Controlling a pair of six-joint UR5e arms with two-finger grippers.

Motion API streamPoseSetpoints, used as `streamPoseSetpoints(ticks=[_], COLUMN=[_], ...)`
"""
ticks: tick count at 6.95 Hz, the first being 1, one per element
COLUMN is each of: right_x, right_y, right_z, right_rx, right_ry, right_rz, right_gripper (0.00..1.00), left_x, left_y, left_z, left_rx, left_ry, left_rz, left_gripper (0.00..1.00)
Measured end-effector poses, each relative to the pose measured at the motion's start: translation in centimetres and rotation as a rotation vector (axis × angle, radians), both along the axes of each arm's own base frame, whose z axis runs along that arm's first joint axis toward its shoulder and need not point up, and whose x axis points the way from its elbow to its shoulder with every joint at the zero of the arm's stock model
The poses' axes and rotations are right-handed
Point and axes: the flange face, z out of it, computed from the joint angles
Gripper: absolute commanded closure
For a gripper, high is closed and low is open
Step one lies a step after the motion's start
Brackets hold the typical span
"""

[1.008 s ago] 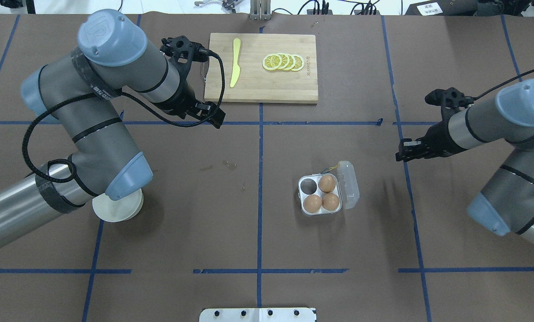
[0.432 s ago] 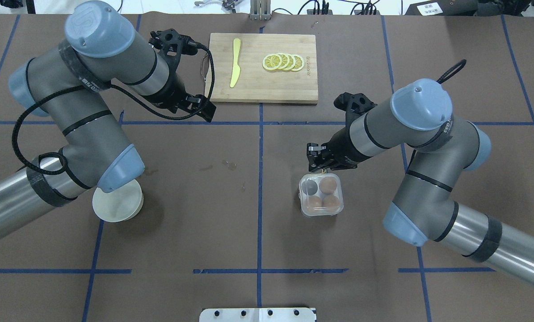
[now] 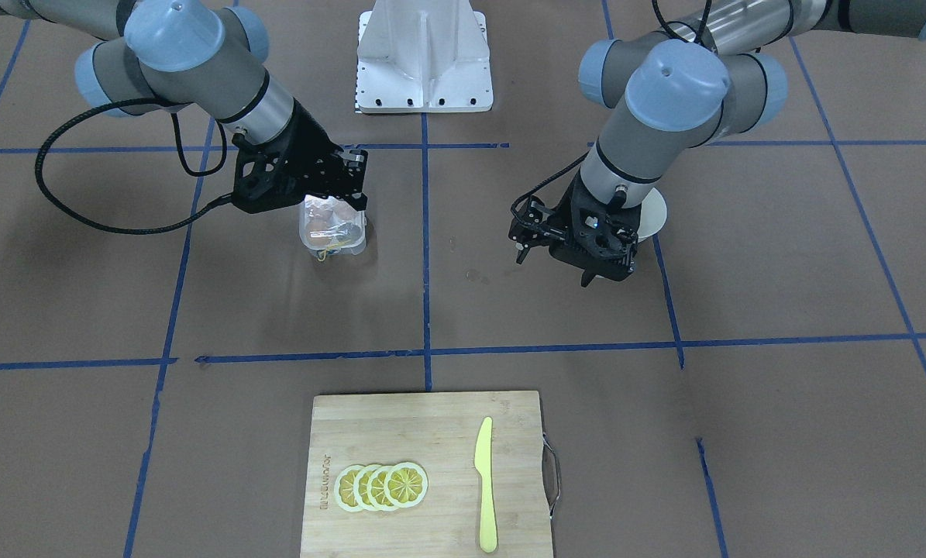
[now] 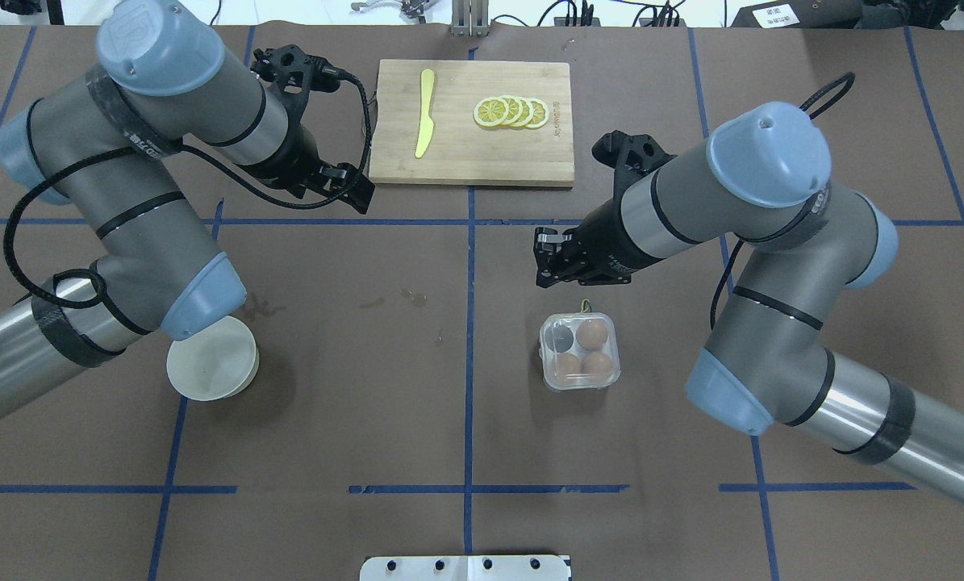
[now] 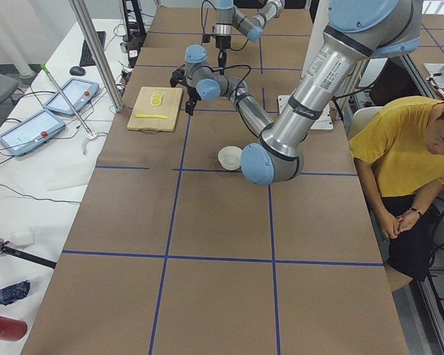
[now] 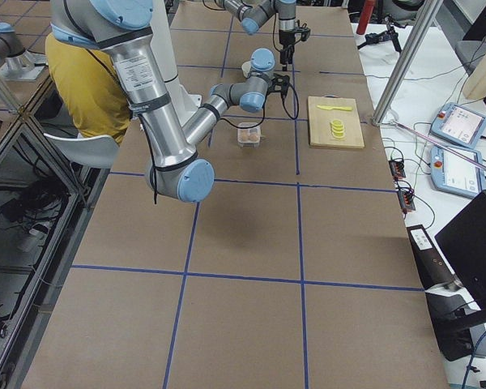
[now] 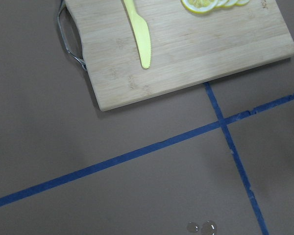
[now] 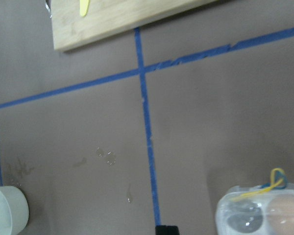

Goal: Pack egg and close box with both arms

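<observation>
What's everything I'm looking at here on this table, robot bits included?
box: one, clear, lid down, robot's right of centre.
eggs: three, light brown, in the box.
bowl: one, white, robot's left side.
cutting board: one, wooden, far side.
knife: one, yellow, on the board.
lemon slices: four, yellow, on the board.
person: one, yellow shirt, seated alongside.
arms: two, grey, blue caps.
left hand: black, near the board.
right hand: black, just beyond the box.

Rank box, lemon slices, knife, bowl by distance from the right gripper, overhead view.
1. box, just robot-side of the right gripper.
2. lemon slices, on the board beyond it.
3. knife, same board, further left.
4. bowl, far off on the left side.
</observation>
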Motion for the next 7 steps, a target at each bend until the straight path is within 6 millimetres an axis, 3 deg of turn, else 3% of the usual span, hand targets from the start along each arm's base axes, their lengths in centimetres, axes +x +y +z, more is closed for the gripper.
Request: streamPoseSetpoints(ticks=[2, 3, 5, 7], right_x=[7.4, 10.8, 19.8, 29.7], right_y=[-1.8, -2.9, -6.9, -10.8], right_z=[6.6, 11.1, 21.3, 31.7], right_rx=[-0.038, -0.002, 0.086, 0.125], right_ry=[0.074, 0.143, 0.29, 0.371], right_rz=[0.081, 0.094, 0.09, 0.042], right_gripper=[0.0, 0.0, 0.0, 0.0], left_x=[-6.0, -9.6, -17.3, -26.8], left_y=[-1.7, -2.9, -4.8, -5.6], left_z=[3.7, 6.7, 13.5, 18.5], left_rx=[0.074, 0.103, 0.146, 0.164], left_ry=[-0.048, -0.089, -0.188, -0.243], left_rz=[-0.014, -0.019, -0.015, -0.022], left_gripper=[0.0, 0.0, 0.0, 0.0])
